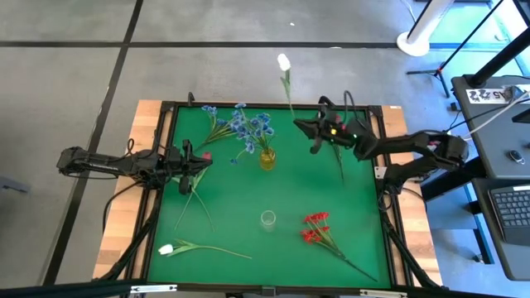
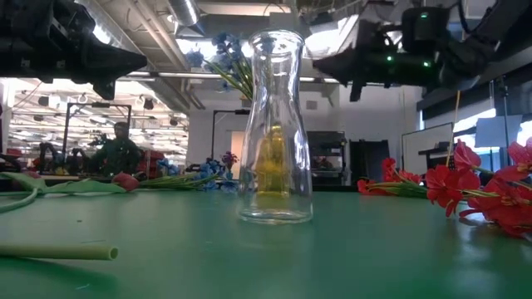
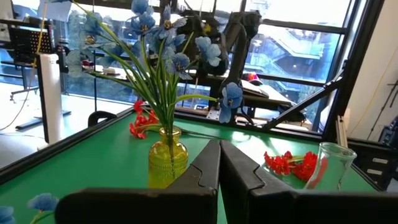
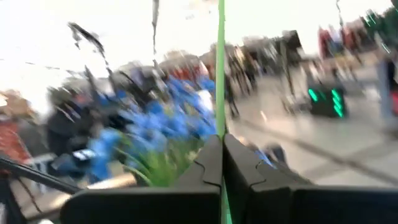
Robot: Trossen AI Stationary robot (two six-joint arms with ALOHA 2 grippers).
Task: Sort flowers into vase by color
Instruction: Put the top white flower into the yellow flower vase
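Fingers of the right gripper (image 1: 315, 139) are clamped on the thin stem of a white flower (image 1: 284, 62) lifted over the worktop (image 1: 232, 211)'s far edge; light, whippy, best pinched low on the stem.

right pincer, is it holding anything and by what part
The right pincer is shut on the green stem of a white tulip, gripping partway along it, well below the bud. The left pincer is shut with nothing between its fingers.
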